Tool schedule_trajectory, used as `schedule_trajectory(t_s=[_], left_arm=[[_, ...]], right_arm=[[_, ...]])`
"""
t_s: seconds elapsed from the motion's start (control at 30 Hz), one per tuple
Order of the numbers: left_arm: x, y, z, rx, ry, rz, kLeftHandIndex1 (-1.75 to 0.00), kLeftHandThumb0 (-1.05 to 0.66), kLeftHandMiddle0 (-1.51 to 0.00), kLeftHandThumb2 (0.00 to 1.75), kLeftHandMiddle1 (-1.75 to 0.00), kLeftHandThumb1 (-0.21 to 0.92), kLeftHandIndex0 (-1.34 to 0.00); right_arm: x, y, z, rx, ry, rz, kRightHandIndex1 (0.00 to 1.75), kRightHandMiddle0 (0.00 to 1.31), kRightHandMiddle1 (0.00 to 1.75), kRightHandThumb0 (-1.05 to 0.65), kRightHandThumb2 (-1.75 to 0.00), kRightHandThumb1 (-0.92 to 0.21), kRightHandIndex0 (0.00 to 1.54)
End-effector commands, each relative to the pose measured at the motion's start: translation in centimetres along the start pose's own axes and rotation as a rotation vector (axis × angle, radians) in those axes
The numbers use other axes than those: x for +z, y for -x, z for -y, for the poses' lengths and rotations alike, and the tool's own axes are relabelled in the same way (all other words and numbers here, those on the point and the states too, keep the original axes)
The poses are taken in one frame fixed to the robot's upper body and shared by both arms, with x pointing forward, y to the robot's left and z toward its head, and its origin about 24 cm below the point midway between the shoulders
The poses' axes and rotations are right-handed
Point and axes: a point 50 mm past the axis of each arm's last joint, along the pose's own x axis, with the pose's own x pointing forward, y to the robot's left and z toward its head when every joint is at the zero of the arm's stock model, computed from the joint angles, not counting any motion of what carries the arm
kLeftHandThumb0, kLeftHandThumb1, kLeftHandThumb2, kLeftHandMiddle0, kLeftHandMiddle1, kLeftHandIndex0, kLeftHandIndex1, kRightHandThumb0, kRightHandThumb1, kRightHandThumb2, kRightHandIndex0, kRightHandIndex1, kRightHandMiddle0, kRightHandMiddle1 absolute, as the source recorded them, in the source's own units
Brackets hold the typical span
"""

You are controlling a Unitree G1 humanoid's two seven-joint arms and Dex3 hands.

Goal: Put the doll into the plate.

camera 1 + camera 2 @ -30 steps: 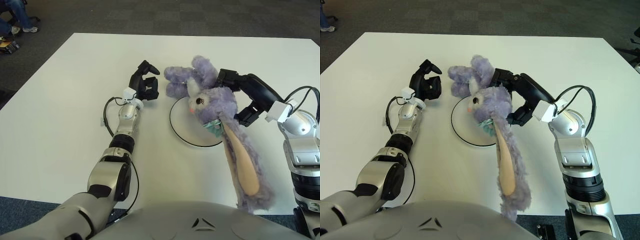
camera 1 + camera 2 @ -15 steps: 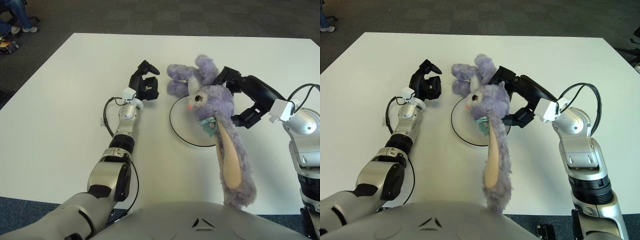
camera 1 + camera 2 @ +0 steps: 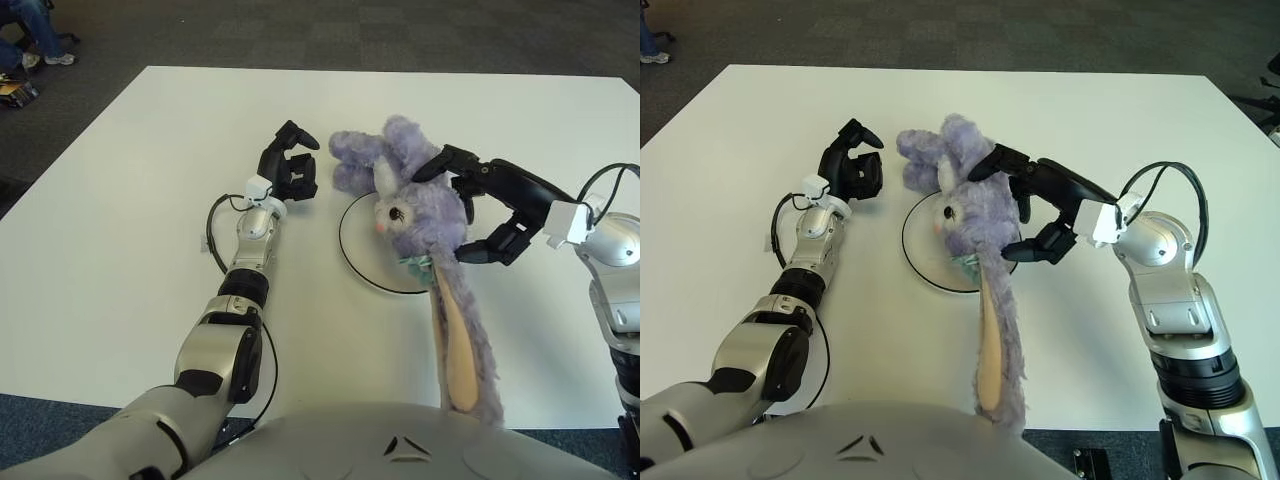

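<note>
While your right hand [image 3: 470,205] is reaching in from the right side of the white table [image 3: 120,200], its black fingers [image 3: 1012,166] are opening to let go of the purple bunny doll [image 3: 420,215]: one is curling over the top of the head and another is pointing in from below at the neck, so the plush is being released from between them. You are letting go of the doll on the right part of the white plate [image 3: 365,265], a round dish with a dark rim, and the head is covering much of that side. Its face is turning toward your left, with one dark eye and a pink nose showing. The paws and a short fuzzy ear are sticking out past the far rim of the plate, while one long ear with a tan lining is trailing down toward your torso, well off the plate and across the near table.

Your left hand [image 3: 290,170] is idling just to the left of the plate, close to the doll's paws but apart from them, its fingers curled and gripping nothing.
</note>
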Motion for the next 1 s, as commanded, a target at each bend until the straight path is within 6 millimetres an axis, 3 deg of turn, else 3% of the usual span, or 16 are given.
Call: schedule_trajectory(t_s=[0.0, 0.4, 0.63, 0.97], left_arm=[[-2.3, 2.4, -0.2, 0.042, 0.026, -0.104, -1.75, -0.42, -1.21, 1.09, -1.75, 0.49, -0.47], [-2.3, 2.4, -0.2, 0.042, 0.030, -0.104, -1.75, -0.42, -1.20, 1.09, -1.75, 0.50, -0.47], [-2.3, 2.4, -0.2, 0.040, 0.033, -0.101, -1.75, -0.42, -1.21, 1.09, -1.75, 0.50, -0.47], [-2.2, 2.4, -0.2, 0.042, 0.030, -0.100, -1.75, -0.42, -1.22, 1.09, -1.75, 0.50, -0.47]], right_arm=[[0.0, 0.2, 0.2, 0.007, 0.002, -0.008, 1.75, 0.00, 0.73, -0.41, -1.00, -0.20, 1.01], [0.6, 0.3, 1.1, 0.003, 0.115, 0.054, 1.75, 0.00, 0.64, -0.32, -1.03, -0.22, 1.06], [1.7, 2.2, 2.7, -0.011, 0.169, 0.008, 1.75, 0.00, 0.55, -0.25, -1.06, -0.23, 0.94], [2.4, 3.2, 4.5, -0.053, 0.134, -0.129, 1.75, 0.00, 0.49, -0.21, -1.07, -0.23, 0.81]])
